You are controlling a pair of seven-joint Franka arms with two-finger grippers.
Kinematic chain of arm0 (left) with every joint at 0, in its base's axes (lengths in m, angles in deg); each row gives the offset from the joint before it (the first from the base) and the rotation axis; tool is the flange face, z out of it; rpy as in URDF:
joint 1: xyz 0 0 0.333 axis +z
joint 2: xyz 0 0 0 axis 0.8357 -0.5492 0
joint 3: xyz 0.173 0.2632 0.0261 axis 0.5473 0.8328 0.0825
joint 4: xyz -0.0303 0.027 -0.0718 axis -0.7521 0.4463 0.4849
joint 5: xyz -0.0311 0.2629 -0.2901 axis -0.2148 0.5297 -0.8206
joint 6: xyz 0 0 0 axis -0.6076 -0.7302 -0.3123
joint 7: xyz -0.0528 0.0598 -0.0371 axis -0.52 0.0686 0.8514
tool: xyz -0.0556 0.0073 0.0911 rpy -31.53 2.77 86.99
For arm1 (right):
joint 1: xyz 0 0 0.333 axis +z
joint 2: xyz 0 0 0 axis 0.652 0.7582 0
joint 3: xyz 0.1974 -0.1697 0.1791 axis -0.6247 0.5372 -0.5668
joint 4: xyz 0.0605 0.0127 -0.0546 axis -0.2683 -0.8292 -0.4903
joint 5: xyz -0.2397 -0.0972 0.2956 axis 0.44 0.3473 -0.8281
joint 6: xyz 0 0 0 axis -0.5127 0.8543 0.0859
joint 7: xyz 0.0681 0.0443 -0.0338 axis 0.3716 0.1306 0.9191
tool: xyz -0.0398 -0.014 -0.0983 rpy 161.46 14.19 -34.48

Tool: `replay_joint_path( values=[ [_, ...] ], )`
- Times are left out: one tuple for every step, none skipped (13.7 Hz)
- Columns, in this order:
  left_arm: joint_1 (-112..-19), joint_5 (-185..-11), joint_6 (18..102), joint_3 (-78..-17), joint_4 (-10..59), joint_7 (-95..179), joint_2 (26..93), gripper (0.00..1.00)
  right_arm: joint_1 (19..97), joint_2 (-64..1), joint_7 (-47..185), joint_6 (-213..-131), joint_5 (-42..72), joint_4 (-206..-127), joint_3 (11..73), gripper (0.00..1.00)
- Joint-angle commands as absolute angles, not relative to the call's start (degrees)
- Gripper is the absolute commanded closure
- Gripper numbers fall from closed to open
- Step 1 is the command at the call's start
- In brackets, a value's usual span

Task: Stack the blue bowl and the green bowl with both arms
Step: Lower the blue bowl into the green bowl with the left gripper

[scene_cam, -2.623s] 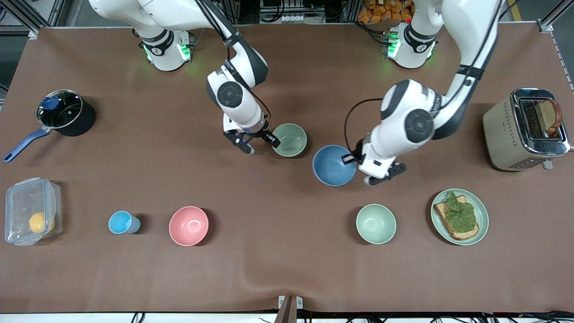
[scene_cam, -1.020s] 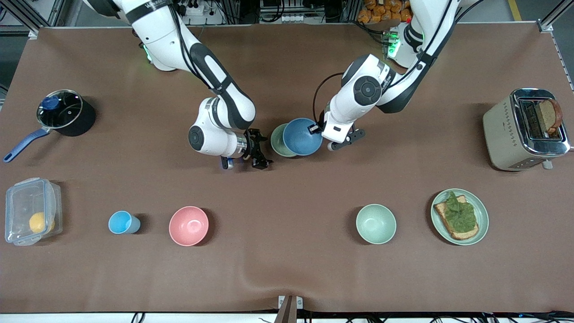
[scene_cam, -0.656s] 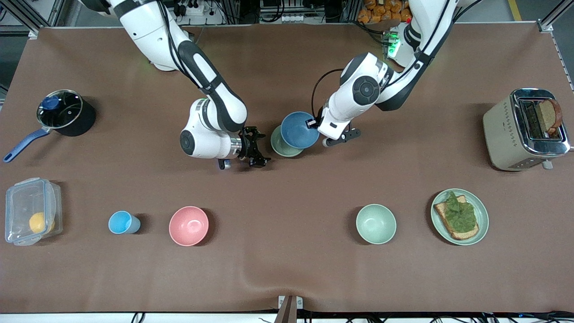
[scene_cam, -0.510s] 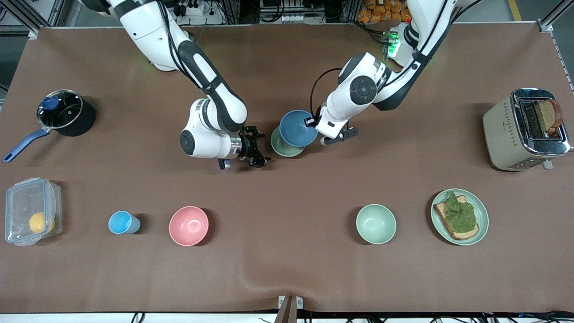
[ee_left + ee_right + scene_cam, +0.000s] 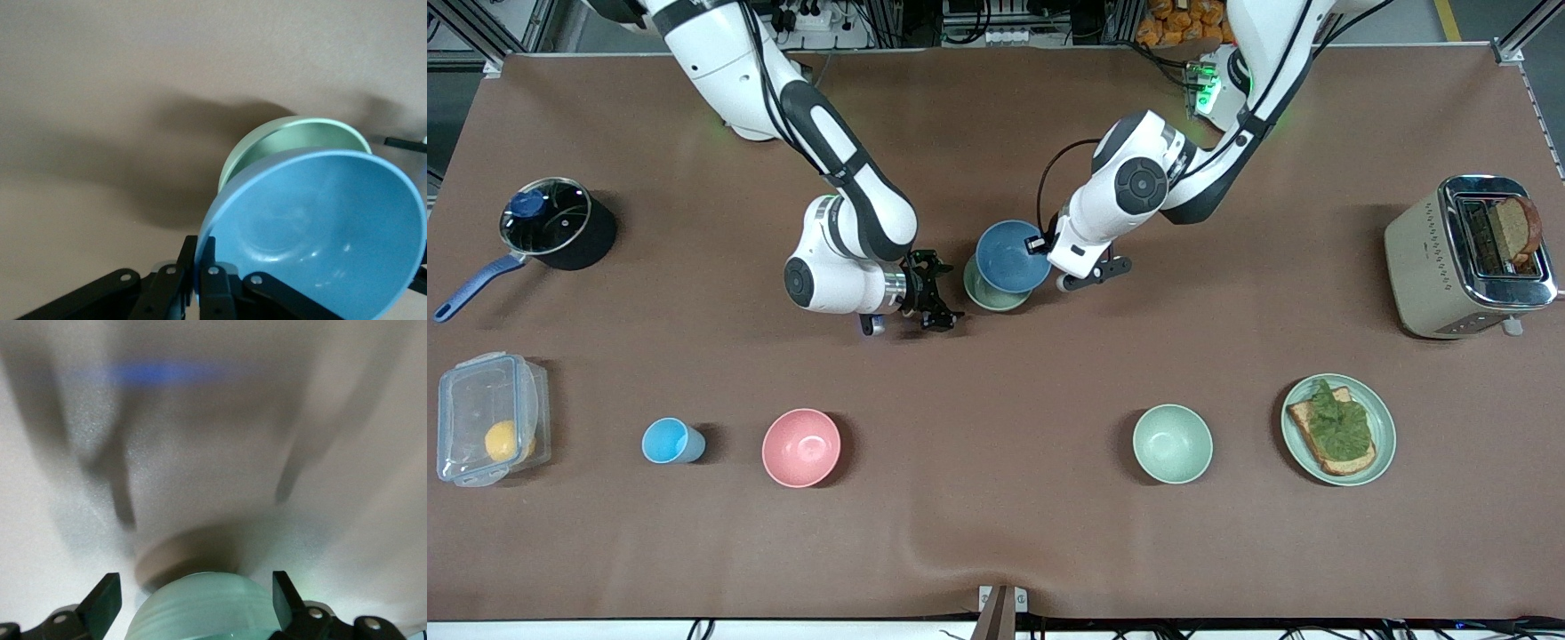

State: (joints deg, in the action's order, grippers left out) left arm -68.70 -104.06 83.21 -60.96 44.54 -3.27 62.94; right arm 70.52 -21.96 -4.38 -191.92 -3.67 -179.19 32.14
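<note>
My left gripper is shut on the rim of the blue bowl and holds it tilted in the air, partly over the green bowl. The green bowl sits on the table at mid-table and shows as a crescent under the blue one. In the left wrist view the jaws pinch the blue bowl's rim, and the green bowl lies just past it. My right gripper is open and low beside the green bowl, toward the right arm's end. In the right wrist view the green bowl's outer wall shows between the open fingers.
Nearer the front camera stand a pink bowl, a light-blue cup, a mint bowl and a green plate with toast. A toaster stands at the left arm's end. A pot and a plastic box stand at the right arm's end.
My left gripper has carried the blue bowl from the table up over the green bowl and keeps edging it toward the right arm's end. My right gripper opened wider near the green bowl and now rests beside it.
</note>
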Motion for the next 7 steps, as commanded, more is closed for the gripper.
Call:
replay_joint_path(
  values=[
    [-68.0,-105.5,84.0,-61.3,43.6,-2.6,62.2,1.0,70.0,-22.9,-3.6,-191.9,-4.3,-180.1,31.7,0.0],
    [-68.2,-105.6,84.0,-61.3,43.4,-2.7,62.1,1.0,70.0,-22.9,-3.6,-191.9,-4.3,-180.1,31.7,0.0],
    [-68.3,-105.6,84.0,-61.2,42.9,-2.6,61.9,1.0,70.1,-22.8,-3.6,-192.0,-4.3,-180.2,31.7,0.0],
    [-68.2,-105.7,84.0,-61.2,42.8,-2.6,61.6,1.0,70.1,-22.8,-3.5,-192.0,-4.2,-180.2,31.7,0.0],
    [-68.1,-105.6,84.0,-61.2,42.8,-2.6,61.6,1.0,70.1,-22.8,-3.2,-192.0,-4.2,-180.2,31.7,0.0],
    [-68.2,-105.6,84.0,-61.2,42.8,-2.6,61.6,1.0,70.0,-22.9,-2.7,-191.9,-4.2,-180.3,31.7,0.0],
    [-68.2,-105.6,84.0,-61.2,42.6,-2.6,61.5,1.0,70.0,-22.9,-2.5,-191.9,-4.2,-180.4,31.7,0.0]
  ],
)
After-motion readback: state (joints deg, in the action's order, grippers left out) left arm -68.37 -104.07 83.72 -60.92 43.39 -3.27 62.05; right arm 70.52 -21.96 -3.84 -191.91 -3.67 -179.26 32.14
